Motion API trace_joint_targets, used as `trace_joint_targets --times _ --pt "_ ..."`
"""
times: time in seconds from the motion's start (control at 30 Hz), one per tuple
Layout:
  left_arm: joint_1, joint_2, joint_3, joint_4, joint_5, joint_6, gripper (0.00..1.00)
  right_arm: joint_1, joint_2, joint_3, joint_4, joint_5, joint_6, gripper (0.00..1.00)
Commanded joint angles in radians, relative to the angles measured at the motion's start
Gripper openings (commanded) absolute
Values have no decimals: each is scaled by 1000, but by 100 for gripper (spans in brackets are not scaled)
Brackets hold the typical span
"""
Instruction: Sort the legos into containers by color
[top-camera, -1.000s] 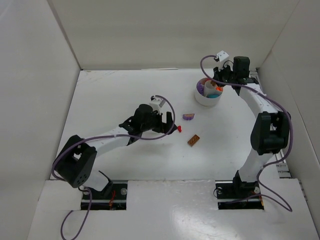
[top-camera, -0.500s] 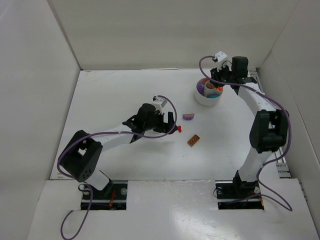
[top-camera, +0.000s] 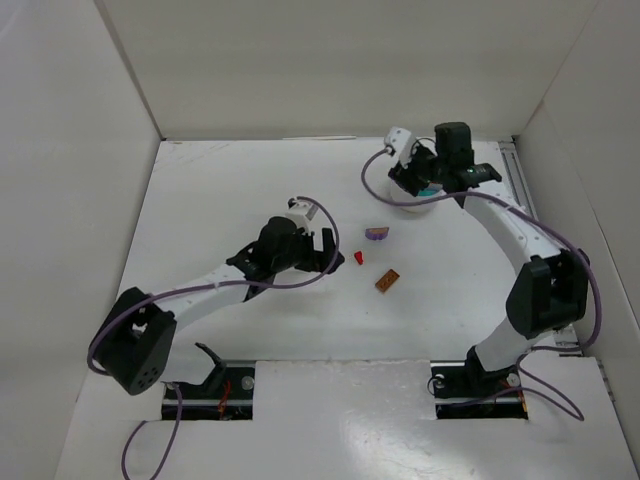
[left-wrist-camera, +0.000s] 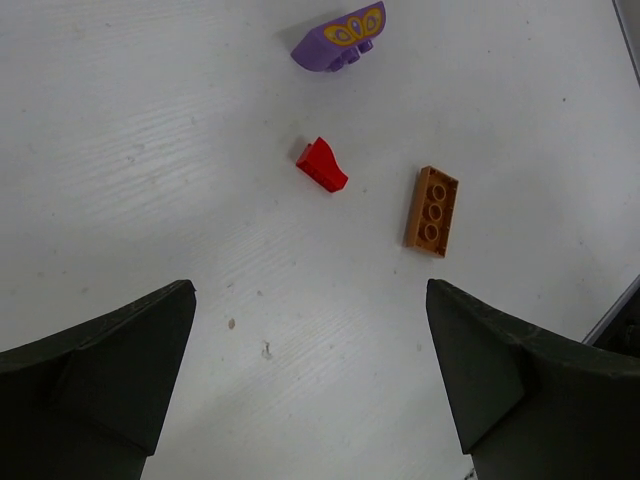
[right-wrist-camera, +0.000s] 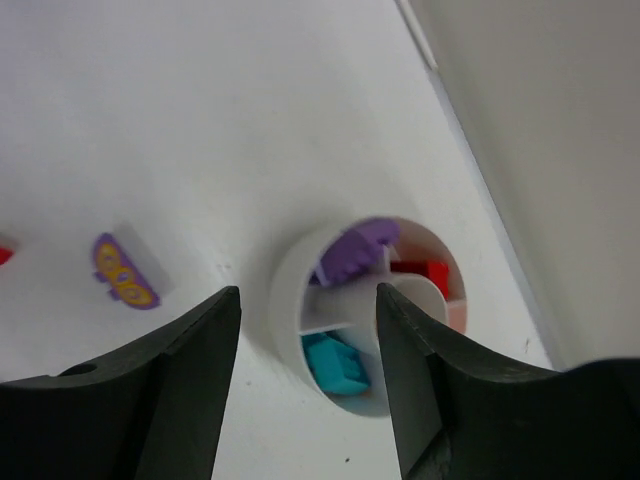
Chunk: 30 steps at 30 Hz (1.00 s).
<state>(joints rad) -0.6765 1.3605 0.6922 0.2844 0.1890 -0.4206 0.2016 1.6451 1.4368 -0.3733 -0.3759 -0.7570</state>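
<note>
The left tool (left-wrist-camera: 308, 290) hangs spread wide and empty over the tabletop (left-wrist-camera: 150, 150). Three legos lie loose ahead of it: a red wedge (left-wrist-camera: 322, 165) at centre, an orange plate (left-wrist-camera: 432, 210) to its right, and a purple piece (left-wrist-camera: 340, 36) at the top of the frame. The right tool (right-wrist-camera: 308, 295) is parted and grips nothing. It hovers above the white tub (right-wrist-camera: 283, 310), at lower centre of its view, where a purple brick (right-wrist-camera: 352, 250), a red brick (right-wrist-camera: 420, 272) and a teal brick (right-wrist-camera: 335, 362) sit in separate wedges.

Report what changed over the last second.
The right gripper swung left over the tub and its jaws widened, holding nothing. The left gripper, open, drew back left from the red piece. That piece, the purple piece, orange brick and tub stayed put.
</note>
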Motion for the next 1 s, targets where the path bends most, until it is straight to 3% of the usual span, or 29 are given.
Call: trace_joint_targets --times 0.0,0.23,0.53,0.97 --pt "3 -121 -62 -23 -51 0 99 151 -54 -35 -166 49 -237 62" --pt "3 -299 -174 -102 -122 -50 99 286 103 -24 -321 155 -298 63" --pt "3 -379 -236 -142 -152 -60 99 337 248 17 -311 348 -275 64" --pt "3 -370 -237 -133 -172 -60 99 337 340 60 -263 331 -306 67"
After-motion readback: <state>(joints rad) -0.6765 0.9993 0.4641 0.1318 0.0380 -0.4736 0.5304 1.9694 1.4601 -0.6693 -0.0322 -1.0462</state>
